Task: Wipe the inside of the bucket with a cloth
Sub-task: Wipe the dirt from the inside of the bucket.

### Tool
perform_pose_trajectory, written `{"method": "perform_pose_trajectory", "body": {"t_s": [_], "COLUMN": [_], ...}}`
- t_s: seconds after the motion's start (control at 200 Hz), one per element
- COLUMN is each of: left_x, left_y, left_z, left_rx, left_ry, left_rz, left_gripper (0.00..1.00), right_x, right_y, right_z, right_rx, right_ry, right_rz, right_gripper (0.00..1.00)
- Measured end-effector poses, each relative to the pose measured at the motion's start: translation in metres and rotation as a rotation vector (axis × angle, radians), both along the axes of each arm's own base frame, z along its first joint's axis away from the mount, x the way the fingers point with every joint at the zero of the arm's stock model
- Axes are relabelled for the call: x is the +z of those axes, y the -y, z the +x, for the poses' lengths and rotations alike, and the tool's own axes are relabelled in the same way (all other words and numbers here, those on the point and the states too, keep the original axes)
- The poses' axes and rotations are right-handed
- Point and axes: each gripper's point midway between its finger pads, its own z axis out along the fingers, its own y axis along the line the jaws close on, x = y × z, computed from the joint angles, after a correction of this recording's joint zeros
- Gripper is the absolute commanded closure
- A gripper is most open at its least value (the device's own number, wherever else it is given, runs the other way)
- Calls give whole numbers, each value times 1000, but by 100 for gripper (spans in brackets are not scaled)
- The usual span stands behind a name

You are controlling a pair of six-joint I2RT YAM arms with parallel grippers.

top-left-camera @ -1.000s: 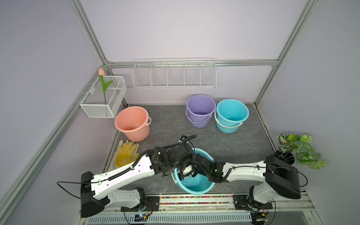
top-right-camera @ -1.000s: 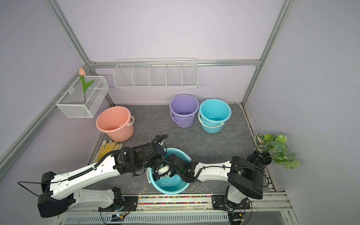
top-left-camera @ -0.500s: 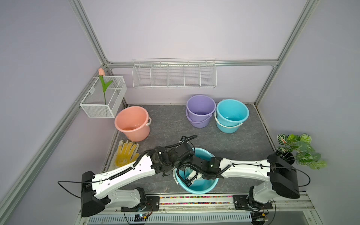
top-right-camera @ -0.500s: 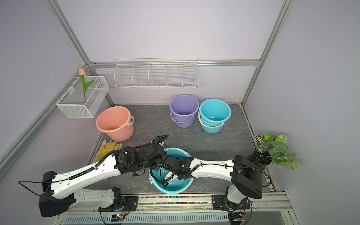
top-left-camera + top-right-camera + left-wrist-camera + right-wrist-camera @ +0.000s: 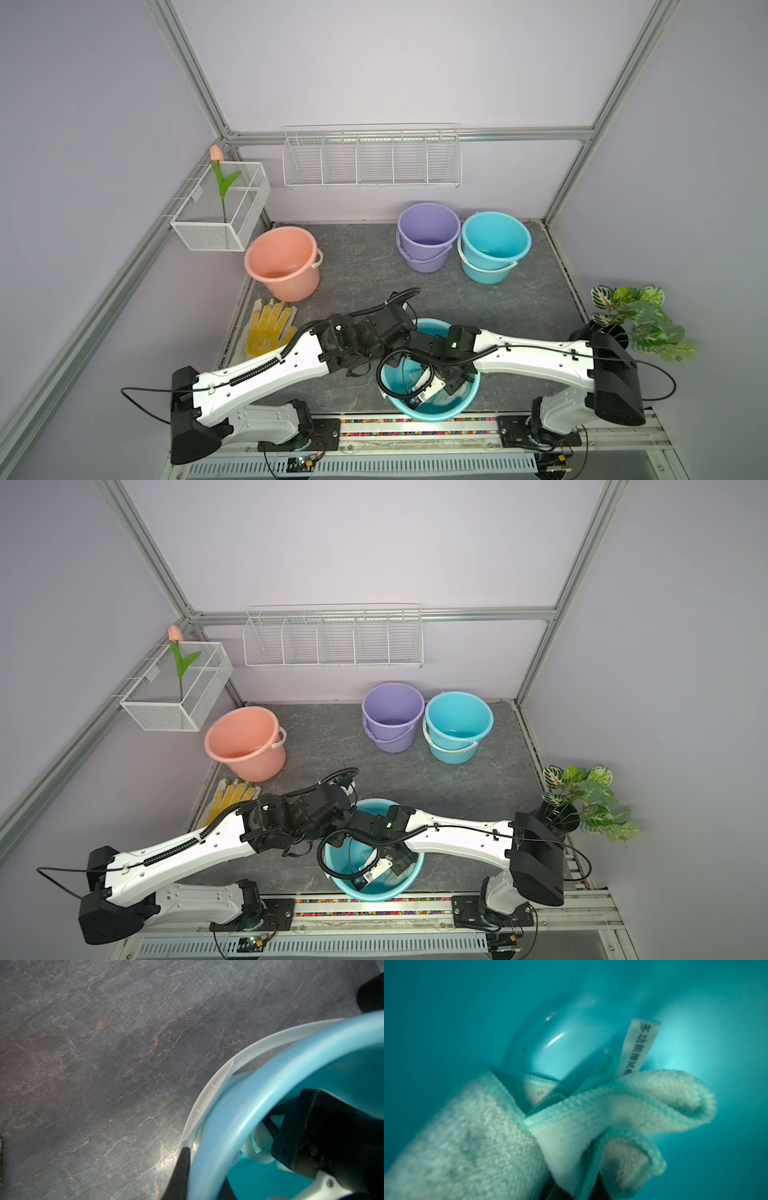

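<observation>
The cloth (image 5: 483, 1138) is sitting bunched inside the teal bucket (image 5: 430, 417), low toward the front and the right arm's side, with its white label (image 5: 636, 1047) sticking up. The bucket is standing at the front edge of the bench (image 5: 365, 266), about midway along.

Judging the cloth soft, light and limp: it is folding over itself, so the gathered middle is looking like the best hold, leaving loose pile to press on the wall.

The right gripper (image 5: 452, 381) is reaching down inside, jaws closed tight on the bunch. The left gripper (image 5: 205, 1180) is pinching the rim, one finger (image 5: 182, 1167) outside the wall, jaws narrow, bracing the light, slippery bucket.
</observation>
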Motion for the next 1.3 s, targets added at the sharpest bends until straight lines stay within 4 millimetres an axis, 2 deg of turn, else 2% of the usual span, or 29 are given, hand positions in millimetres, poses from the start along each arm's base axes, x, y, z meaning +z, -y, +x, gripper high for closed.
{"method": "perform_pose_trajectory", "body": {"t_s": [0.135, 0.3, 0.45, 0.615, 0.745, 0.9, 1.11, 1.3], "left_x": [-7, -23, -21, -22, -21, -22, -22, -25], "left_y": [1, 2, 6, 7, 9, 9, 10, 4], "left_z": [-1, 4, 4, 5, 5, 6, 10, 11], "left_rx": [12, 35, 29, 34, 37, 49, 60, 71], "left_ry": [-5, 34, 57, 68, 70, 74, 82, 89], "left_rz": [-15, -12, -44, -65, -79, -83, -83, -59], "left_gripper": [100, 100, 100, 100, 100, 100, 100, 100], "right_x": [-2, -10, -18, -14, -15, -1, 4, 10], "right_y": [-2, -16, -28, -50, -64, -84, -86, -87], "right_z": [-15, -29, -41, -45, -33, 4, 32, 54], "right_rx": [-41, -85, -125, -149, -187, -258, -281, -248], "right_ry": [-133, -306, -432, -512, -467, -288, -66, 171], "right_rz": [34, 152, 251, 405, 514, 686, 771, 758], "right_gripper": [93, 93, 93, 93, 93, 93, 93, 93]}}
